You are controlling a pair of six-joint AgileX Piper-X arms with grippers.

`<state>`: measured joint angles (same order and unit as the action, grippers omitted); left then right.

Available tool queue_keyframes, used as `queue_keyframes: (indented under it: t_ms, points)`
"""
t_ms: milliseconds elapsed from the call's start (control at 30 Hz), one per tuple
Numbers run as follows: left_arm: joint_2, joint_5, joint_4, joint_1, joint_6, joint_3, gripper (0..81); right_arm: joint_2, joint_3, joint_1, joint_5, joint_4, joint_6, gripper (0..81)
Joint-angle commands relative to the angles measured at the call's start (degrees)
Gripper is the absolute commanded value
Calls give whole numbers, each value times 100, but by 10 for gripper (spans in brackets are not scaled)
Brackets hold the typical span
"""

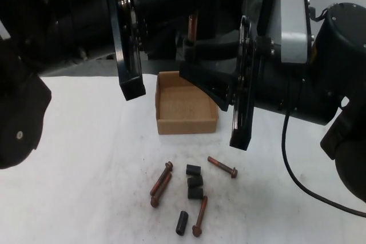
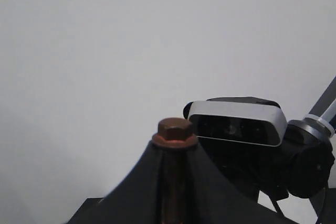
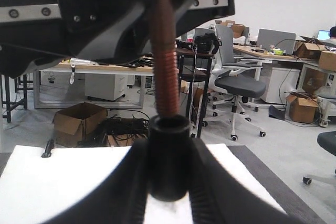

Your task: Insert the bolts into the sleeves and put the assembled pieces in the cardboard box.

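**A:** Where's the pair?

**B:** My left hand [image 2: 176, 155] is clamped on a bolt [image 2: 175, 132], head up. My right hand [image 3: 168, 184] is clamped on a sleeve [image 3: 169, 129], with the thread tip at its mouth. Both are held up, toward 12 o'clock from the box [image 1: 187, 125].

**A:** What's the risk?

**B:** Tilt. If the bolt's off-axis, I'd expect the thread to catch the rim and lever the sleeve out of my grip. It would drop to the tabletop [image 1: 86, 158], perhaps among the loose bolts [image 1: 161, 186] at the box's 6 o'clock.
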<state>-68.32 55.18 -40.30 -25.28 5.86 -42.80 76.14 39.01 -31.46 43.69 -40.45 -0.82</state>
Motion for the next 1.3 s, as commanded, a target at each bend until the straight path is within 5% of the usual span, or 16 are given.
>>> queue_keyframes:
  t_ms: [0, 767, 867, 1067, 1267]
  points:
    - [-13, 12, 22, 14, -146, -23, 0, -28, 67, 14, -12, -98, 45, 8]
    - [-338, -8, 372, 61, -330, -5, 8, -28, 67, 14, -12, -351, 124, 8]
    - [-335, 146, 372, 61, -330, -5, 131, -28, 80, 14, -12, -333, 222, 8]
    - [-335, 101, 372, 61, -320, -5, 585, -28, 80, 14, -12, -334, 348, 8]
    - [-193, -29, 303, 61, -243, -5, 612, -28, 80, 26, -12, -171, 348, 8]
